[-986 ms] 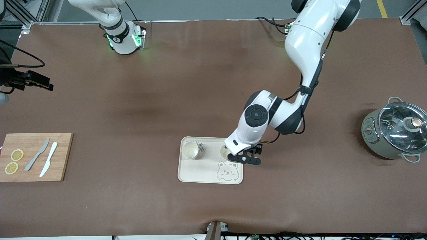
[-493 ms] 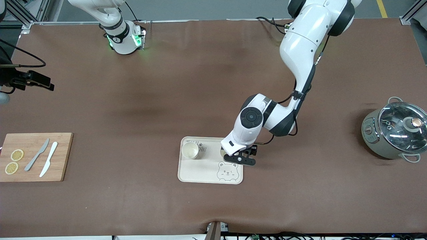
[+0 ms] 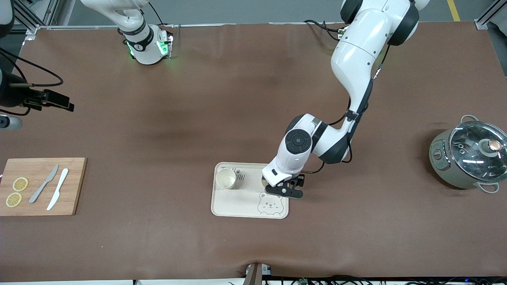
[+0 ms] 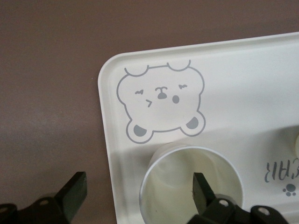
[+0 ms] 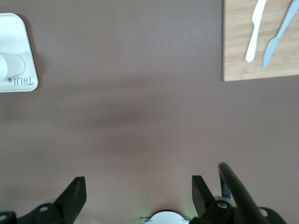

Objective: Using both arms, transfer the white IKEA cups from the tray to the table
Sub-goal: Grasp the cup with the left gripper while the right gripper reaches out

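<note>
Cups: one white IKEA cup (image 3: 225, 179) stands upright on the bear-printed tray (image 3: 237, 206), in the tray's corner toward the right arm's end of the counter and away from the front camera. The second cup (image 4: 189, 184) sits on the same tray toward the left arm's end, just beside the printed bear (image 3: 270, 204) and farther from the front camera than it.

From the front, the left arm's wrist covers almost all of that second cup, so only a sliver shows. The left wrist view gives what the front one hides: the cup's open mouth seen from above, with one finger (image 4: 202, 189) of the left tool (image 4: 138, 191) over the cup's inside and the other finger over the bare counter just past the tray's edge. The jaws stand wide apart, straddling the cup's wall and the tray's rim, and grip nothing.

The right tool (image 5: 135, 191) hangs over bare brown counter (image 3: 198, 118), its jaws spread and empty; that arm is moving in from its end of the counter. Its wrist view shows a corner of the tray and part of the wooden board (image 3: 39, 186) with two knives (image 3: 51, 188).

The board lies near the counter's edge at the right arm's end; a lidded pot (image 3: 467, 158) stands near the edge at the left arm's end. Wide open counter lies between them and the tray.
</note>
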